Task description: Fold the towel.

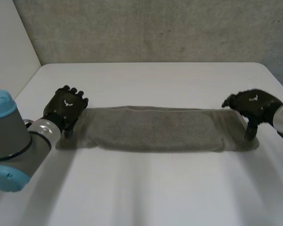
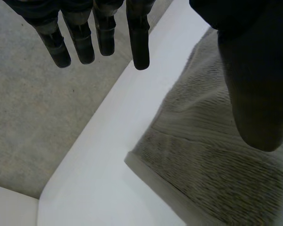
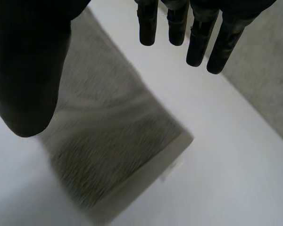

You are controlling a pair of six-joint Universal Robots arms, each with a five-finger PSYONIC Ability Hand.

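Note:
A grey towel [image 1: 155, 129] lies as a long folded strip across the middle of the white table [image 1: 151, 77]. My left hand [image 1: 65, 107] hovers at the strip's left end, fingers straight and apart from the thumb, holding nothing. In the left wrist view the towel's end [image 2: 212, 155] lies below the thumb [image 2: 252, 84], with the fingers [image 2: 106, 37] over bare table. My right hand [image 1: 252, 106] stands over the right end, open too, thumb pointing down at the cloth. In the right wrist view the towel's end [image 3: 118, 141] lies under the open hand [image 3: 28, 80].
The table's far edge [image 1: 151, 63] meets a grey concrete wall [image 2: 33, 108] beyond. Bare table stretches in front of the towel toward me [image 1: 151, 193]. My left arm [image 1: 9, 141] rests at the near left.

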